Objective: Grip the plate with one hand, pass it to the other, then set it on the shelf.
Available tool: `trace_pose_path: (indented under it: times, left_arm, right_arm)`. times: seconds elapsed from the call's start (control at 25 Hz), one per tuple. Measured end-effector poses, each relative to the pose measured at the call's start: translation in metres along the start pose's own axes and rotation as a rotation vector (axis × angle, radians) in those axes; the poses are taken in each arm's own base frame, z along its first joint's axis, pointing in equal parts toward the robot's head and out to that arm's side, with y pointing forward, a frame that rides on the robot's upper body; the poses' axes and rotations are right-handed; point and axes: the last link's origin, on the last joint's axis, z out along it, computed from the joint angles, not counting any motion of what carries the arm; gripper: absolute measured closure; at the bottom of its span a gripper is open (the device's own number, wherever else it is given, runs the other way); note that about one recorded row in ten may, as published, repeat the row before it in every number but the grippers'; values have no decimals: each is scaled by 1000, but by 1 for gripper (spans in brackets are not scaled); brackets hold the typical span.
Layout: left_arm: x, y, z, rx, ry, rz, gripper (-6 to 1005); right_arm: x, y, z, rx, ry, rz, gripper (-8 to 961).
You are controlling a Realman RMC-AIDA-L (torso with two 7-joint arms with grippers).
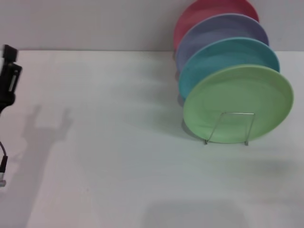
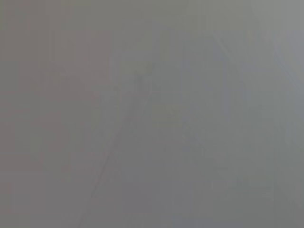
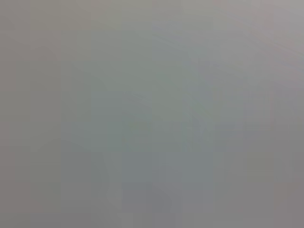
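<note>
Head view: the plate (image 1: 237, 102) stands on edge in the shelf (image 1: 228, 127), at about 3 o'clock on the desk (image 1: 118, 156). It is the frontmost of four plates and leans against a teal plate (image 1: 223, 57); a lavender plate (image 1: 218, 33) and a red plate (image 1: 199, 14) stand behind that. A bent-wire loop of the shelf crosses the lower face of the plate. Nothing is touching the plate. The left arm (image 1: 8, 78) shows only as a dark part at the 9 o'clock edge of the picture, well apart from the shelf; its jaws are not visible, so whether they are spread or pressed together cannot be told. The right arm does not appear.

Left wrist view: a uniform grey field (no plate, shelf or jaws can be made out).

Right wrist view: likewise a featureless grey field; nothing can be identified, and the right gripper cannot be seen here either.

Judgement of progress: with the plate seated upright in the shelf and neither arm near it, the placing step appears complete. No grip, handover or setting-down seems to remain.
</note>
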Motion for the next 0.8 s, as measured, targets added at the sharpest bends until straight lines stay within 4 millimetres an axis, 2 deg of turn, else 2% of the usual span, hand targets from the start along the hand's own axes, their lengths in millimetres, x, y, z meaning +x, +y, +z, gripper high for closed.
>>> trace_pose_path:
  times: [0.08, 0.2, 0.4, 0.56, 0.8]
  left_arm:
    - [-6, 2, 3, 6, -35, 91, 149]
    - [-18, 3, 9, 30, -106, 200, 149]
    - [-32, -7, 18, 83, -201, 268, 153]
    - [-38, -16, 22, 121, -253, 268, 156]
    - [-43, -17, 28, 121, -279, 262, 157]
  right_arm:
    - [-4, -22, -1, 64, -11, 82, 495]
    - [-10, -51, 1, 108, -14, 155, 475]
    - [-17, -84, 13, 172, -8, 113, 275]
    - [-11, -106, 27, 262, 38, 73, 261]
    - [1, -118, 51, 288, 112, 0, 254]
